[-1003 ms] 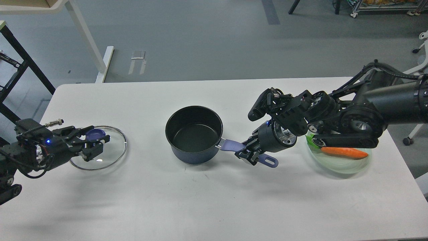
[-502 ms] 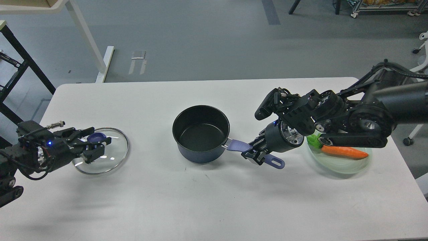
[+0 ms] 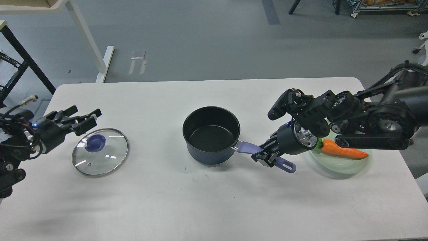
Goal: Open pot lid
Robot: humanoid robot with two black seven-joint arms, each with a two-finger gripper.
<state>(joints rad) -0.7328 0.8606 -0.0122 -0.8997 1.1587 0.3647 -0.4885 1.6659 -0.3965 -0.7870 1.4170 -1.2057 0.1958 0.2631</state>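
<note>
The dark-blue pot [image 3: 211,135] stands uncovered on the white table, near the middle, its black inside showing. Its periwinkle handle [image 3: 249,147] points right. My right gripper [image 3: 266,157] is shut on that handle, around its middle. The glass lid [image 3: 100,151] with its blue knob [image 3: 95,143] lies flat on the table at the left. My left gripper [image 3: 85,119] is open and empty, raised just above and behind the lid, apart from it.
A pale green plate [image 3: 347,165] with an orange carrot [image 3: 342,150] sits at the right, under my right arm. The table edge runs near the plate on the right. A black frame and white table legs stand on the floor at the far left.
My left gripper let go of the lid's knob and drew back and up to the left. My right gripper moved the pot to the right by its handle.
</note>
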